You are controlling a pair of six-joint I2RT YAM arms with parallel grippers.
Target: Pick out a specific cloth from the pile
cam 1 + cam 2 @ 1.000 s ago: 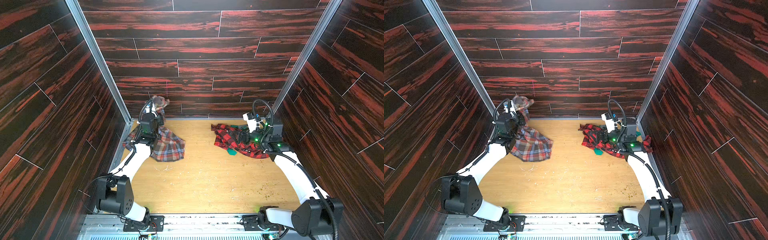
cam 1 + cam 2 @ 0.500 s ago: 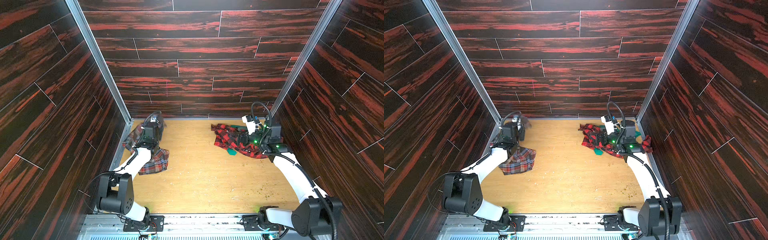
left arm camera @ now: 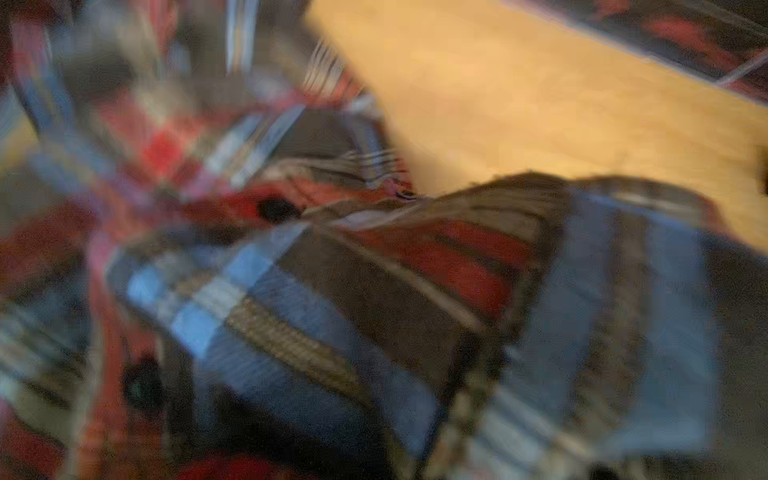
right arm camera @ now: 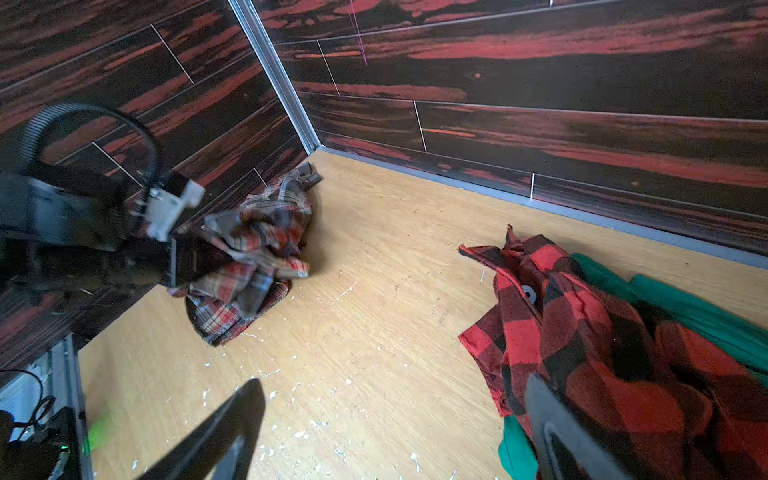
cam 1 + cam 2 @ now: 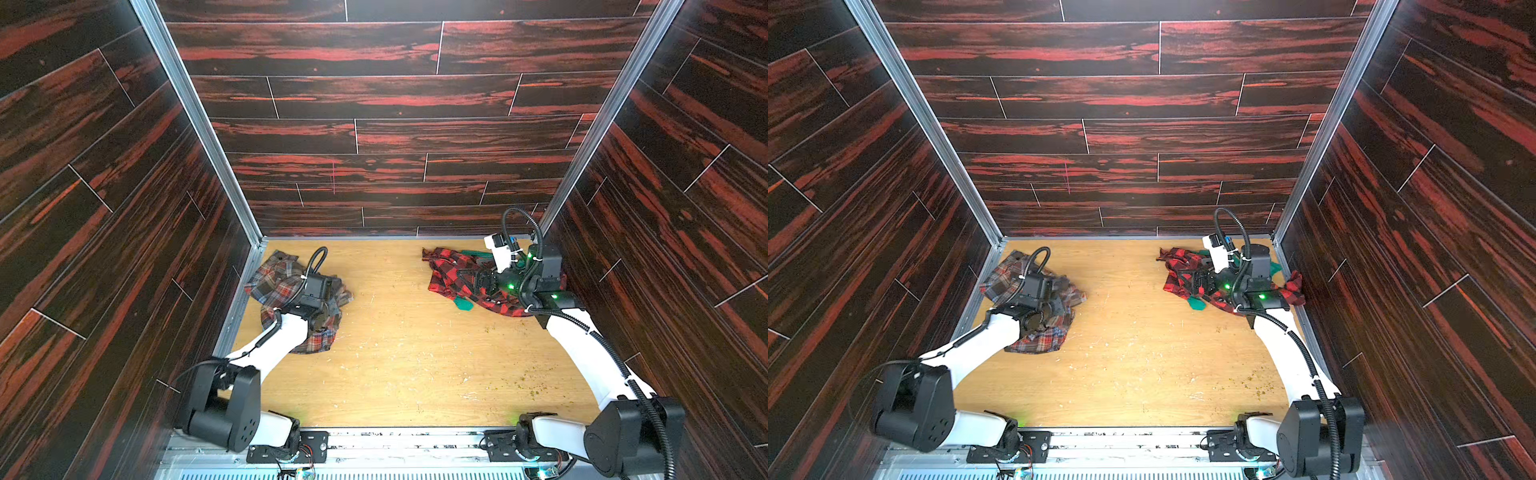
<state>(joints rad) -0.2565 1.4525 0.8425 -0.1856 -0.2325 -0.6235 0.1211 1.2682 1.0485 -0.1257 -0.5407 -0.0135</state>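
Now my left fingers (image 4: 191, 262) are clenched on the cloth (image 5: 274, 282), the muted plaid shirt of fine grey, brown, rust-red and blue checks. It sits at the far left of the table (image 5: 415, 353), close against the left wall (image 5: 199, 291) and well apart from the pile (image 5: 449, 274). Part of it lies crumpled on the wood, and part is bunched up around my left wrist. In both top views my arm covers its middle, so the fingertips themselves are hidden there. My left wrist camera is blurred and shows little but plaid folds very close, with a strip of bare table beyond them.

My right fingers (image 4: 224, 428) are spread wide and grasp nothing. They hover over the left edge of the pile, which lies at the far right of the table beside the right wall. From my right wrist, one finger shows over bare wood and the other over the red-and-black shirt (image 4: 582, 332). That shirt lies rumpled on top, and the green garment (image 4: 685, 307) peeks out from under it on its far side and again at its near edge.
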